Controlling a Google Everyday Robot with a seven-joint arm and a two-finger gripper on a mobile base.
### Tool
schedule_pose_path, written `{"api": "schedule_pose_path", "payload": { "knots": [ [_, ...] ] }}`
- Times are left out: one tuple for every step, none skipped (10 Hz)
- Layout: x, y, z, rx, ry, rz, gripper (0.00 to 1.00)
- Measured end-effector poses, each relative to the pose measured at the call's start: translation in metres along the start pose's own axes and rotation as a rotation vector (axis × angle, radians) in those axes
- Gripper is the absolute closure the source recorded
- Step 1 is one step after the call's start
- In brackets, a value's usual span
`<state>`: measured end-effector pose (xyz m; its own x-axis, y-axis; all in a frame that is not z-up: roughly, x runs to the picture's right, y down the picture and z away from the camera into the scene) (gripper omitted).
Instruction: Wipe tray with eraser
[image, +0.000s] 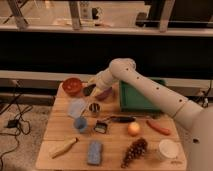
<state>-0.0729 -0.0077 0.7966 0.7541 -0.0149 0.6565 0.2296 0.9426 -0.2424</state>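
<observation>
Tray (134, 101) lies near, right of gripper (90, 90), whose grip I cannot tell

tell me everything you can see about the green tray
The tray is dark green, rectangular, with a raised rim, and looks like plastic. It lies flat at the back right of the wooden table. The robot's arm crosses above its back and right part, hiding that portion. The purple bowl sits just off its left edge; whether they touch is unclear. The gripper hangs left of the bowl, away from the tray.
</observation>
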Motion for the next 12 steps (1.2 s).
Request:
{"api": "schedule_pose_path", "payload": {
  "knots": [
    [0.012, 0.000, 0.003, 0.009, 0.009, 0.038, 0.96],
    [0.026, 0.001, 0.004, 0.022, 0.018, 0.069, 0.96],
    [0.040, -0.001, 0.001, 0.041, 0.031, 0.098, 0.96],
    [0.049, -0.003, -0.004, 0.054, 0.040, 0.115, 0.96],
    [0.062, -0.006, -0.014, 0.074, 0.055, 0.138, 0.96],
    [0.076, -0.009, -0.024, 0.096, 0.076, 0.160, 0.96],
    [0.081, -0.012, -0.028, 0.107, 0.087, 0.169, 0.96],
    [0.088, -0.016, -0.035, 0.121, 0.101, 0.179, 0.96],
    [0.094, -0.017, -0.039, 0.130, 0.113, 0.188, 0.96],
    [0.105, -0.017, -0.047, 0.144, 0.129, 0.209, 0.96],
    [0.115, -0.015, -0.053, 0.153, 0.142, 0.227, 0.96],
    [0.115, -0.015, -0.052, 0.152, 0.142, 0.227, 0.96]
  ]
}}
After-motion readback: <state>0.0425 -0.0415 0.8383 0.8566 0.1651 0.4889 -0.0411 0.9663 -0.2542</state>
